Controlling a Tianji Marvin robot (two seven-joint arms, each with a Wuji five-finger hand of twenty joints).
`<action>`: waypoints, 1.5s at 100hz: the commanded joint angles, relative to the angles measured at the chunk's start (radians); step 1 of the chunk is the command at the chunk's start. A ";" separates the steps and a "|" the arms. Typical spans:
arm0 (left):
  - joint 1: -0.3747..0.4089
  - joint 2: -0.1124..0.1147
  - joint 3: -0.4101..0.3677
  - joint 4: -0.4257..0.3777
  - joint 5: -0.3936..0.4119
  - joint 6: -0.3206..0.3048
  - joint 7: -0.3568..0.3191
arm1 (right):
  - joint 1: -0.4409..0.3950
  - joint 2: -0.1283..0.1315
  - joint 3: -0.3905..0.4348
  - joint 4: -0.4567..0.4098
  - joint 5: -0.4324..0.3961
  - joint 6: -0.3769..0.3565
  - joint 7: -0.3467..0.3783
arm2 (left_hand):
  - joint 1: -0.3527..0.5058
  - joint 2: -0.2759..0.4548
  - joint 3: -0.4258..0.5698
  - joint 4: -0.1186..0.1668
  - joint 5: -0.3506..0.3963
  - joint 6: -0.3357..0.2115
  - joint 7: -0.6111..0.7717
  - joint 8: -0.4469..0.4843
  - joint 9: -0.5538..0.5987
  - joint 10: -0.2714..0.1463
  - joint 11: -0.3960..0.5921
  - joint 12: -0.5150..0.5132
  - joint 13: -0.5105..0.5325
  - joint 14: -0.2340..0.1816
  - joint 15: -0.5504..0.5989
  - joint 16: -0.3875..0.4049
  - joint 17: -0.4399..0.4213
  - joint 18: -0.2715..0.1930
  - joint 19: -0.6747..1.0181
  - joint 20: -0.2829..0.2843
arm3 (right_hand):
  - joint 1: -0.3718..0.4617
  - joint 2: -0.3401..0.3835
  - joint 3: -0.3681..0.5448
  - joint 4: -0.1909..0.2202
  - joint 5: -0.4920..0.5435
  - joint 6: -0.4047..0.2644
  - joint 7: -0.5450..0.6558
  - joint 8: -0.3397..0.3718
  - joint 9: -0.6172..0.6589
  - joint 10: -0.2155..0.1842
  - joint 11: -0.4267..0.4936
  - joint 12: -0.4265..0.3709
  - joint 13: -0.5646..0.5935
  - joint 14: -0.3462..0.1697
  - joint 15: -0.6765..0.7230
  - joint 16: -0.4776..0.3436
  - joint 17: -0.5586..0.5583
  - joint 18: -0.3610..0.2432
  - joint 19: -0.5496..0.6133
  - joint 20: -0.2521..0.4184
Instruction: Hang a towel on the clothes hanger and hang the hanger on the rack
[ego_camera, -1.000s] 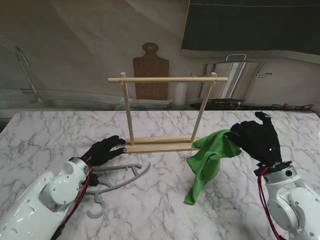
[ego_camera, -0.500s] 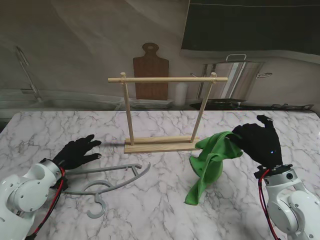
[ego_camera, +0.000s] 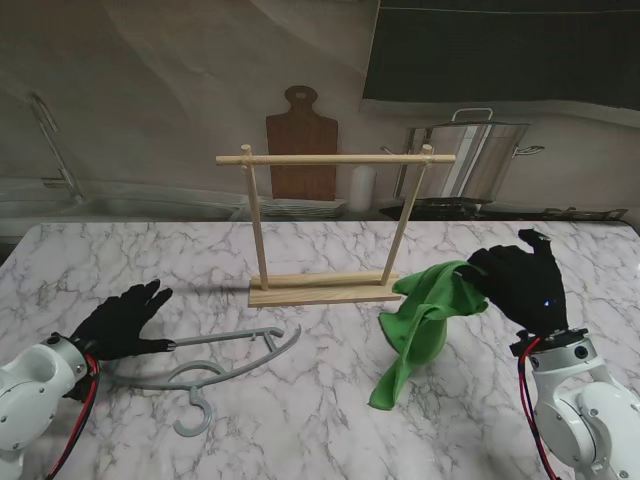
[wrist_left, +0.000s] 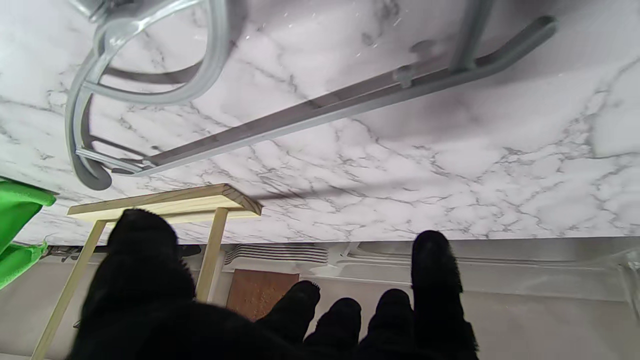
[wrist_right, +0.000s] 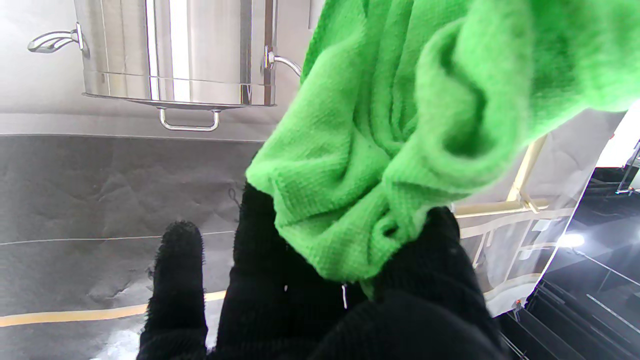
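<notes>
The stand view shows the task at an early stage: the green towel (ego_camera: 420, 320) is pinched at one end by the right hand (ego_camera: 518, 282) and held up over the marble table (ego_camera: 330, 400), its lower end trailing down to the surface, to the right of the wooden rack (ego_camera: 325, 225). In the right wrist view the cloth (wrist_right: 400, 125) is seen bunched between thumb and fingers (wrist_right: 260, 280), with at least one finger left straight and free. The grey clothes hanger (ego_camera: 215, 362) lies flat on the table, nearer to me than the rack and to its left, with nothing draped on it. The left hand (ego_camera: 122, 322) is spread open beside the hanger's left end and nothing is gripped by it (whether a fingertip touches the bar cannot be told). From the left wrist view the hanger bar (wrist_left: 325, 107) is seen lying on the marble beyond the splayed fingers (wrist_left: 432, 270).

What remains, by this judgement, is nearly everything: the towel has yet to be laid over the hanger, and the hanger has yet to be hooked over the rack's top rail.

No brand, label or writing can be read in any view.
</notes>
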 joint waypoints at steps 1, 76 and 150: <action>0.020 0.005 -0.004 -0.004 0.006 -0.008 -0.020 | -0.010 -0.003 -0.003 -0.002 0.001 0.008 -0.003 | -0.037 -0.035 0.007 -0.001 -0.034 0.027 -0.016 -0.034 -0.030 0.010 -0.015 -0.012 -0.033 -0.023 -0.025 -0.032 -0.020 -0.032 -1.294 -0.029 | 0.077 0.039 0.043 0.038 0.039 -0.034 0.004 -0.003 0.012 0.028 -0.015 0.004 0.029 -0.031 -0.014 0.014 -0.022 0.031 0.001 0.010; -0.004 0.032 0.058 0.034 0.175 -0.036 -0.132 | -0.016 -0.007 -0.028 0.006 0.015 0.037 -0.003 | -0.016 -0.260 0.021 0.007 -0.029 0.071 -0.012 -0.120 -0.032 0.046 -0.015 -0.012 -0.032 -0.008 -0.028 -0.022 -0.013 -0.028 -1.287 -0.045 | 0.075 0.034 0.043 0.038 0.045 -0.037 -0.005 -0.002 0.016 0.028 -0.024 0.010 0.028 -0.033 -0.019 0.018 -0.045 0.045 -0.032 -0.007; 0.036 0.030 0.060 0.001 0.205 0.001 -0.167 | -0.021 -0.010 -0.036 0.012 0.025 0.059 -0.012 | -0.003 -0.264 0.023 0.010 -0.032 0.059 -0.006 -0.066 -0.032 0.039 -0.015 -0.012 -0.028 -0.006 -0.010 -0.018 -0.005 -0.020 -1.267 -0.021 | 0.075 0.031 0.043 0.038 0.047 -0.035 -0.011 -0.003 0.017 0.030 -0.028 0.014 0.026 -0.032 -0.021 0.020 -0.059 0.052 -0.065 -0.029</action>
